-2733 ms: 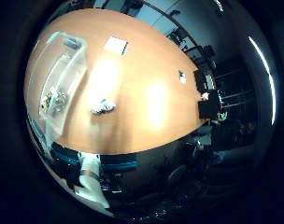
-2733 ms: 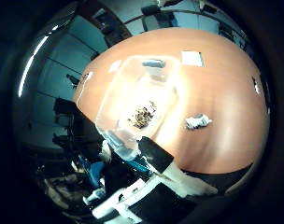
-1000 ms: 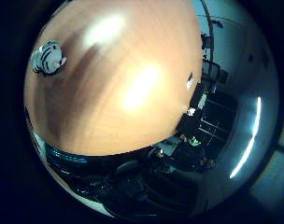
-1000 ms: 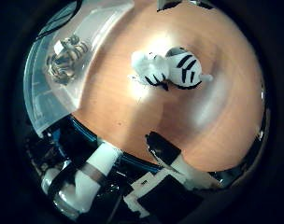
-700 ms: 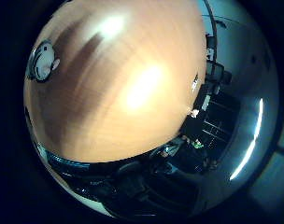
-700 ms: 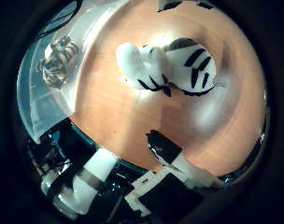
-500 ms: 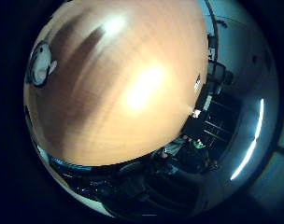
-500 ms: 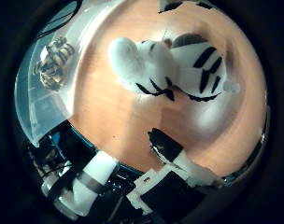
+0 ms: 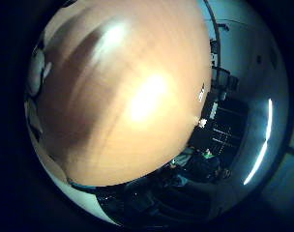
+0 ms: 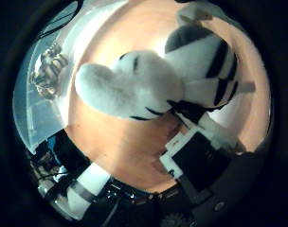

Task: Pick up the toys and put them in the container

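Note:
A plush zebra toy (image 10: pixel 149 80), white with black stripes, lies on the wooden table (image 9: pixel 137 97) and fills much of the thumb side view, so it is close under the palm. My right hand (image 10: pixel 196 151) shows as a white and black finger reaching in straight beside the zebra's striped body, not curled round it. A clear plastic container (image 10: pixel 35 104) stands on the table beside the zebra, with a small striped toy (image 10: pixel 47 71) inside. The little finger side view shows mostly bare table, with a white bit of the zebra (image 9: pixel 36 70) at its rim.
The table's near edge (image 10: pixel 97 156) runs close to the zebra. Below it are chairs and the arm's parts (image 10: pixel 82 194). Past the table's far edge stand dark chairs and desks (image 9: pixel 213 130).
Both views have closed in on the table. The zebra has grown from a small shape to filling the thumb side view, and the finger now sits right beside it.

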`<state>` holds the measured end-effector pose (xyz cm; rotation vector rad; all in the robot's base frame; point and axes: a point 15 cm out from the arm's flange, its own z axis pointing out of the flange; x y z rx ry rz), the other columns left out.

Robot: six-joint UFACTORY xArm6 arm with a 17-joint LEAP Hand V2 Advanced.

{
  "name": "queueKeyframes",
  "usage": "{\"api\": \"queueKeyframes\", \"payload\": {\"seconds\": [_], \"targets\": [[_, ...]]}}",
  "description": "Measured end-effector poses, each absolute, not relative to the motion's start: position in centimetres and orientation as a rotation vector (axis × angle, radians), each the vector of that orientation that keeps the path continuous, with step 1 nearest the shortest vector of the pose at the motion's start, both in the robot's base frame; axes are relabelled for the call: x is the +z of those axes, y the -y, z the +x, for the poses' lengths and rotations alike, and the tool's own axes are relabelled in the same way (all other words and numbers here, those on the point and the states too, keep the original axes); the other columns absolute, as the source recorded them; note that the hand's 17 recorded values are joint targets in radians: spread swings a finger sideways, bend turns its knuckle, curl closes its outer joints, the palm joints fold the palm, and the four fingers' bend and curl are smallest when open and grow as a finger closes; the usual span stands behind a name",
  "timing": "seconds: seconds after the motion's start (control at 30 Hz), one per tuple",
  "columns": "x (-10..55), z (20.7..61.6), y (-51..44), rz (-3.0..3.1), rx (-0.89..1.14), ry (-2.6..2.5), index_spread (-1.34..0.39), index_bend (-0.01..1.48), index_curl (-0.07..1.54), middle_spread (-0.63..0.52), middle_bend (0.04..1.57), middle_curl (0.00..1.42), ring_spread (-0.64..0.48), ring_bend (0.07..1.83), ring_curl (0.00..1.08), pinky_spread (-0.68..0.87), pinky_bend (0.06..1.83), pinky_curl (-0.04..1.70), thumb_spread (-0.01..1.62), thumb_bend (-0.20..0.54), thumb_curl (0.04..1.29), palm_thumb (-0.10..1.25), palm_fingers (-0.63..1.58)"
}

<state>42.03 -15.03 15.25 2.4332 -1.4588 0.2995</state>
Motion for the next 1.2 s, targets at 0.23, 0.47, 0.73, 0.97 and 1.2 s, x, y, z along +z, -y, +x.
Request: {"api": "queueKeyframes", "payload": {"seconds": [0.23,0.47,0.73,0.97,1.2], "targets": [[18.5,41.7,16.4,2.418,0.357,1.469,-0.42,1.25,0.66,-0.39,0.43,0.39,0.0,0.18,0.11,0.34,0.16,0.15,0.88,-0.018,0.4,1.05,0.43],[24.4,37.3,18.6,2.337,0.288,1.478,-0.4,1.28,0.64,-0.42,0.46,0.42,-0.01,0.18,0.11,0.34,0.17,0.15,0.89,-0.02,0.41,1.05,0.43],[40.2,37.5,16.6,2.374,0.515,1.564,-0.39,1.3,0.61,-0.45,0.49,0.44,-0.04,0.17,0.11,0.35,0.18,0.16,0.88,-0.02,0.42,1.06,0.45],[51.0,37.1,7.5,2.598,0.616,1.55,-0.39,1.3,0.59,-0.46,0.49,0.45,-0.06,0.18,0.12,0.36,0.18,0.16,0.88,-0.021,0.43,1.05,0.47],[54.5,36.5,-3.9,2.785,0.664,1.461,-0.39,1.29,0.59,-0.47,0.5,0.46,-0.07,0.18,0.12,0.36,0.18,0.15,0.87,-0.021,0.44,1.06,0.48]]}}
